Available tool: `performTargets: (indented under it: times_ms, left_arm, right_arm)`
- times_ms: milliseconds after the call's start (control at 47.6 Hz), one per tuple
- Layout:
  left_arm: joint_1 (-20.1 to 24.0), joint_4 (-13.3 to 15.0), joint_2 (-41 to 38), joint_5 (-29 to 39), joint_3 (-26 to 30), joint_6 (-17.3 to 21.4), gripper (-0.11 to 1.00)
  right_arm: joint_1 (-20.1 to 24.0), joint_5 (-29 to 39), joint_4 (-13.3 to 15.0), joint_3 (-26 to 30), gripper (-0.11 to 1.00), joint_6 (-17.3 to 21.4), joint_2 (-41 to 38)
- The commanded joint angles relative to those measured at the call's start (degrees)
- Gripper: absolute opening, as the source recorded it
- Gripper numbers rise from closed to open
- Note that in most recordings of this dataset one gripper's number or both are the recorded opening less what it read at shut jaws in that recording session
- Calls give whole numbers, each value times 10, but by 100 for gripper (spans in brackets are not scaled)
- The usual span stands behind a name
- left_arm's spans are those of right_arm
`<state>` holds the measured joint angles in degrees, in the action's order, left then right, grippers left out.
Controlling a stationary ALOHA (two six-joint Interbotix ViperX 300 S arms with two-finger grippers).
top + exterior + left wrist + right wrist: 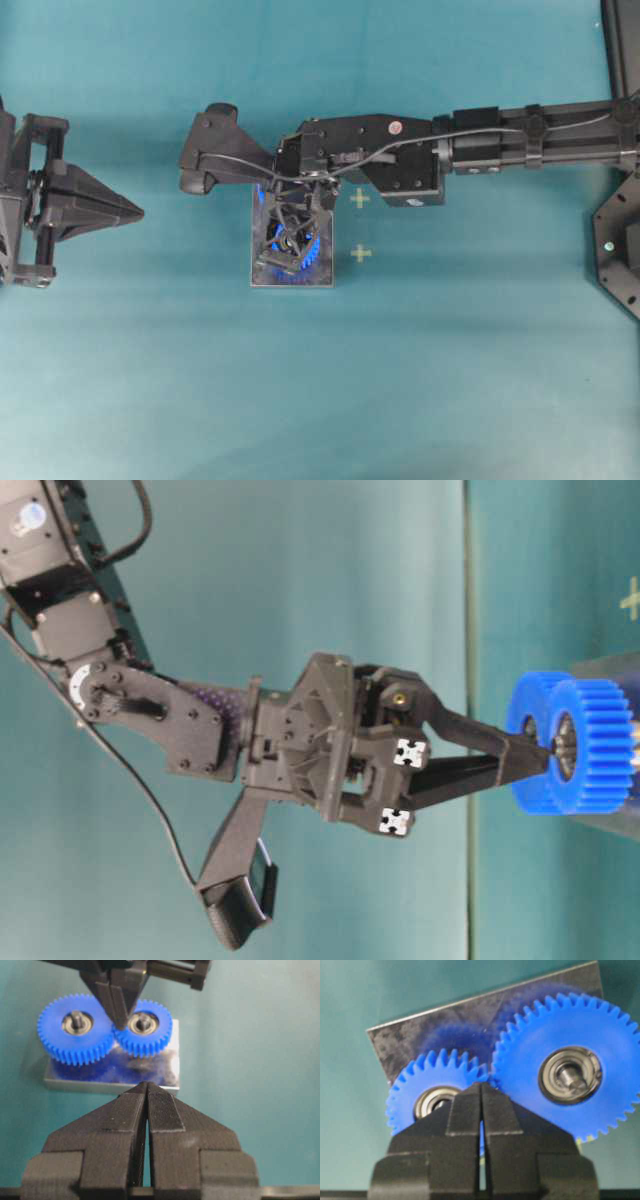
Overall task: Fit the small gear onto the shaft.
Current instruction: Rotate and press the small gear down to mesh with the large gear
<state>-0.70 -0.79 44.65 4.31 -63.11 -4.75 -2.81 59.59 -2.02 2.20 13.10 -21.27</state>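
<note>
The small gear (144, 1028) sits on the grey plate (90, 1082) with the shaft (143, 1022) showing through its hub. It meshes with the larger blue gear (75, 1027) beside it. My right gripper (481, 1086) is shut with nothing between its fingers. Its tips point down at the small gear (427, 1085) near where the two gears' teeth meet, and they hide part of the hub. From overhead, the right gripper (290, 243) covers most of the small gear (303, 262). My left gripper (146, 1085) is shut and empty, short of the plate.
The larger gear (570, 1070) turns on its own peg on the same plate (410, 1040). The right arm (500, 140) stretches across from the right. The left gripper (100, 210) rests at the left edge. Two pale cross marks (360, 254) lie on the teal cloth.
</note>
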Motion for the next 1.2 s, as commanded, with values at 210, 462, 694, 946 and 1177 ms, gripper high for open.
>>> performTargets:
  times_ms: [210, 462, 694, 946, 1177]
  left_arm:
    - [1, -2, 1, -6, 6, -1, 0]
    - [1, -2, 2, -6, 7, -1, 0]
    - [1, -2, 1, -6, 7, -1, 0]
    - [1, -2, 1, -6, 6, -1, 0]
    - [1, -2, 1, -6, 5, -1, 0]
  right_arm:
    - [27, 41, -9, -54, 0, 4, 56]
    - [49, 50, -10, -65, 0, 40, 99]
    - [21, 15, 13, -45, 0, 41, 89]
    - [4, 5, 18, -47, 0, 36, 59]
    - [40, 10, -10, -67, 0, 40, 74]
